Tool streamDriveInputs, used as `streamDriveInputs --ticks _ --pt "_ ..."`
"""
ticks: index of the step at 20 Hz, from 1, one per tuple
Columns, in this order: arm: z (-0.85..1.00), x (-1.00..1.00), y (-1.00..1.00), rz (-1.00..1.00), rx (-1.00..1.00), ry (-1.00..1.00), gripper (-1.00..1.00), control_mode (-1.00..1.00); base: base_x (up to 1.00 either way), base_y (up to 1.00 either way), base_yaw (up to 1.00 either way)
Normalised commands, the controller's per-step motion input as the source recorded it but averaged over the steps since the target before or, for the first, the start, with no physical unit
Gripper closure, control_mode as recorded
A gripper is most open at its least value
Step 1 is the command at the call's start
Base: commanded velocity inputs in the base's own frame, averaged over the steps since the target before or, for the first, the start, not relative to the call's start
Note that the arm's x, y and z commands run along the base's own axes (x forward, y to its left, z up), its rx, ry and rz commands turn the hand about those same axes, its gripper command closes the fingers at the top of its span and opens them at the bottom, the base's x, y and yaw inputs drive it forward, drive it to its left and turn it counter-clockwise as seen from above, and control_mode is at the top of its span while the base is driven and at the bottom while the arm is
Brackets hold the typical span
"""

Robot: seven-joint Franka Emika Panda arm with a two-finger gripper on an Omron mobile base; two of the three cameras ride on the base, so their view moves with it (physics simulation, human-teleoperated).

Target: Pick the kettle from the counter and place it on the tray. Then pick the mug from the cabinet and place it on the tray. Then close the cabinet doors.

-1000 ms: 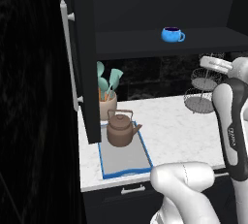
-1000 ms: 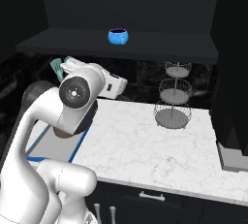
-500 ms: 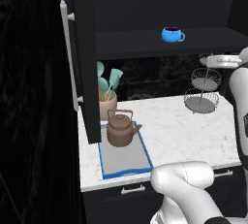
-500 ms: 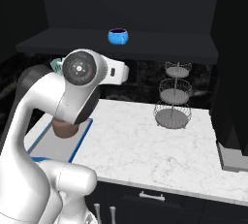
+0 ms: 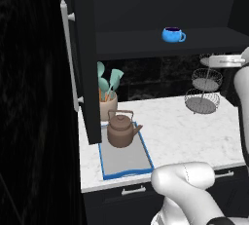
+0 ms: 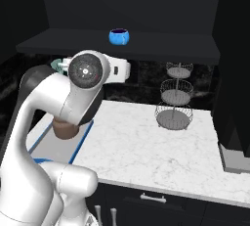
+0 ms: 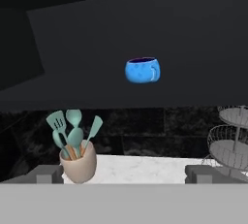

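Hand view: gripper [image 7: 124, 175] jaws spread wide, empty, aimed toward mug [image 7: 142, 70] on cabinet shelf [image 5: 204, 41]. Kettle [image 5: 121, 129] sits on tray [image 5: 124, 160] at counter [image 5: 175, 131] left end, beside utensil pot [image 7: 78, 164].

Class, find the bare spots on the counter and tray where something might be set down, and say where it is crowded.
Free: the counter between the tray and the wire basket stand; the tray's near half, before the kettle. Crowded: the back left corner, with the utensil pot behind the kettle.
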Motion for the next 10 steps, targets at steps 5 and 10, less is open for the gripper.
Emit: streamDriveInputs --ticks 5,10 --pt "0.00 0.17 0.00 0.00 0.00 -0.06 -1.00 -1.00 0.00 0.00 0.00" --pt "0.08 0.18 0.00 0.00 0.00 -0.03 -1.00 -1.00 0.00 0.00 0.00"
